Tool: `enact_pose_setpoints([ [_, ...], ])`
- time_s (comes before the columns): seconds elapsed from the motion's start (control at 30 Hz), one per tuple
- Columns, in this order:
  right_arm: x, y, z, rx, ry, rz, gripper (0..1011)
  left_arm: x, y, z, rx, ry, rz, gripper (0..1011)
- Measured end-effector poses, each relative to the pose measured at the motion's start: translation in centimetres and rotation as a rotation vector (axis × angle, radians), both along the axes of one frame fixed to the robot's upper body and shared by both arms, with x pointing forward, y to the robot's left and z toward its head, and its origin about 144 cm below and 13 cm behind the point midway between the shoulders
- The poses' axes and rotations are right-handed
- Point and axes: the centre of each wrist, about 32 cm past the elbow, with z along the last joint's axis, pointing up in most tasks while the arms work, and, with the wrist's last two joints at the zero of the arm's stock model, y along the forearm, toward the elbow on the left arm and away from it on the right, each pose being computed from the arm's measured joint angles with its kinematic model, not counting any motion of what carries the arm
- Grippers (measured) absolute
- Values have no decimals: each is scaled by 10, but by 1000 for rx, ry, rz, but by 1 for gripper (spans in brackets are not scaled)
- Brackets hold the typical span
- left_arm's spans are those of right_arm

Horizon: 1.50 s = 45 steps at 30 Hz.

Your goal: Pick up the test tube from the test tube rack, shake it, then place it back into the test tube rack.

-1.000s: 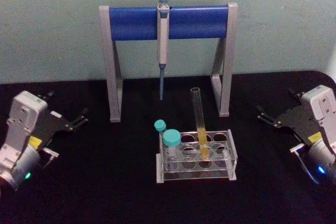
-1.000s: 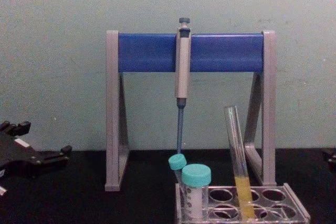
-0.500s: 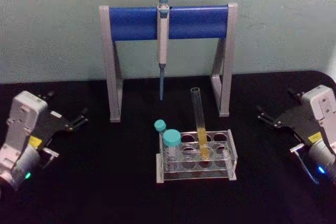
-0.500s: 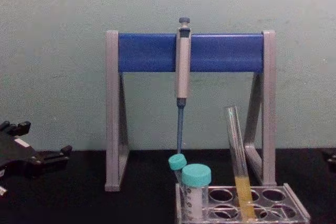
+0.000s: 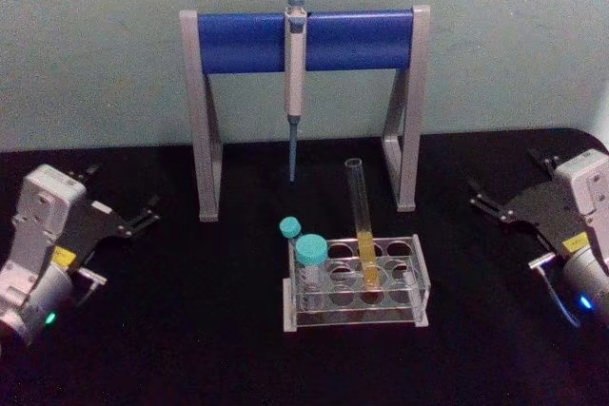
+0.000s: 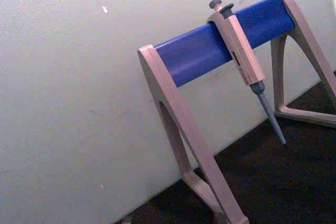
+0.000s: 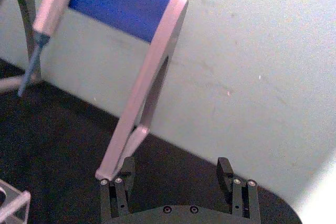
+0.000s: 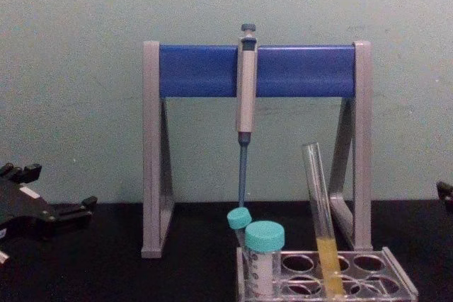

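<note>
Left gripper (image 5: 122,192) waits and right gripper (image 5: 511,183) moves, jaws apart, at the tabletop's side edges; a skew pinch on the leaning test tube (image 5: 360,208) may tip the test tube rack (image 5: 354,315).

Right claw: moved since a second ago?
Yes. The right claw has risen slightly.

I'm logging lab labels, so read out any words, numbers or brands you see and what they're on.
None can be read.
Yellow sticker behind the left claw: too small to read.
Yellow tag behind the right claw: too small.
Red mark on the pipette: blurred.
</note>
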Motion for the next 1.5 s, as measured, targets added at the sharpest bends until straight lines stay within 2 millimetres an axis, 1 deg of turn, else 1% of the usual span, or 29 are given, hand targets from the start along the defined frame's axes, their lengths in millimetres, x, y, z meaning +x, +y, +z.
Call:
enact_pose_setpoints([
  [0.2, -1, 1, 7, 39, -26, 77, 1000, 0, 0, 0, 0, 0, 0, 1001],
  [0.43, -1, 4, 15, 101, -44, 229, 1000, 0, 0, 0, 0, 0, 0, 1001],
  [0.57, 0, 8, 17, 127, -44, 302, 1000, 0, 0, 0, 0, 0, 0, 1001],
  [0.83, 6, 24, 20, 180, -5, 430, 1000, 0, 0, 0, 0, 0, 0, 1001],
  [1.17, 15, 39, 22, 224, 97, 503, 1000, 0, 0, 0, 0, 0, 0, 1001],
  [1.5, 29, 49, 27, 229, 187, 513, 1000, 0, 0, 0, 0, 0, 0, 1001],
])
